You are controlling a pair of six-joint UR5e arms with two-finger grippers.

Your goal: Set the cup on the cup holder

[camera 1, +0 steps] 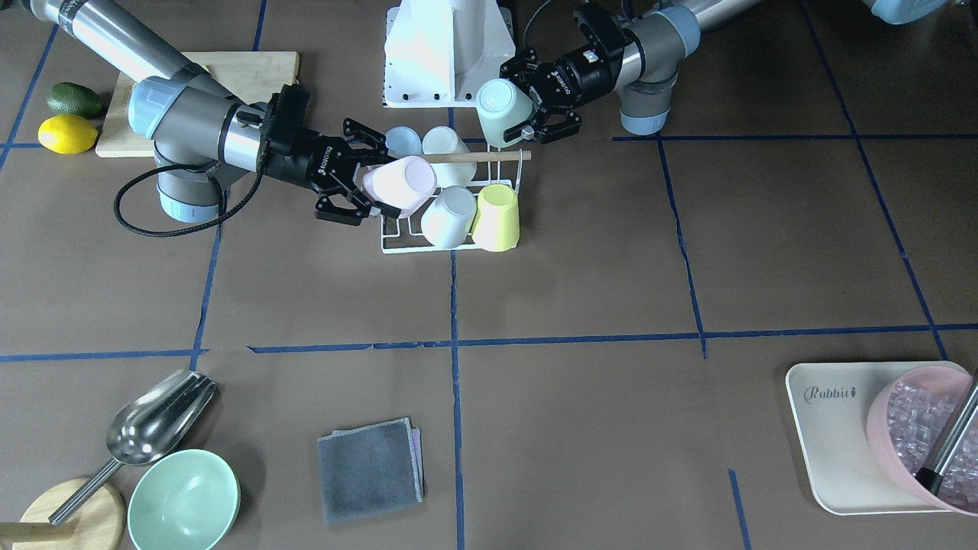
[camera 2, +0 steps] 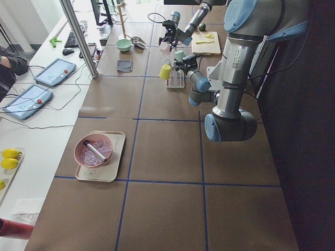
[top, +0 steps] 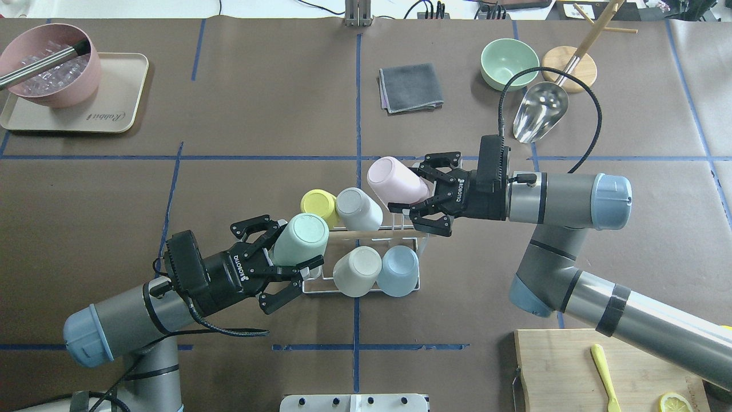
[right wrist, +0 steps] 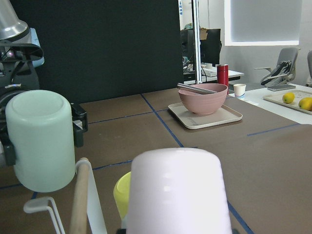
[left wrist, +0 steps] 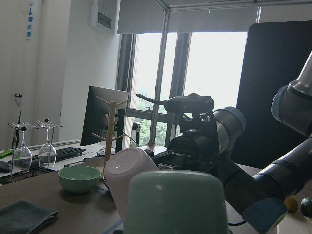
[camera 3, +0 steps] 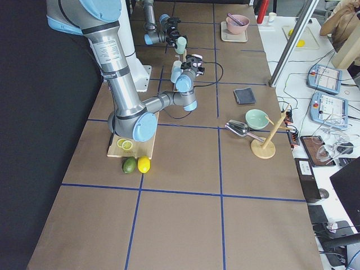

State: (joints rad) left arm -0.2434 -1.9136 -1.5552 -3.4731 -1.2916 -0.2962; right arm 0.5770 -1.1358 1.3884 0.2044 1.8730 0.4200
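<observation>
The cup holder (top: 323, 287) is a white wire rack with a wooden rod (top: 372, 232) across its top, also seen in the front view (camera 1: 397, 246). Yellow (top: 319, 205), grey-white (top: 357, 207), cream (top: 355, 270) and blue (top: 398, 270) cups sit upside down on it. My left gripper (top: 297, 246) is shut on a mint green cup (top: 300, 237), tilted over the rack's near left corner. My right gripper (top: 409, 186) is shut on a pink cup (top: 392, 178), tilted over the rack's far right corner. The right wrist view shows the pink cup (right wrist: 178, 190) and the green cup (right wrist: 41, 139).
A pink bowl (top: 48, 63) on a beige tray (top: 114, 114) stands far left. A grey cloth (top: 410, 87), green bowl (top: 509, 63), metal scoop (top: 540, 117) and wooden stand (top: 569, 66) lie far right. A cutting board (top: 566, 366) is near right.
</observation>
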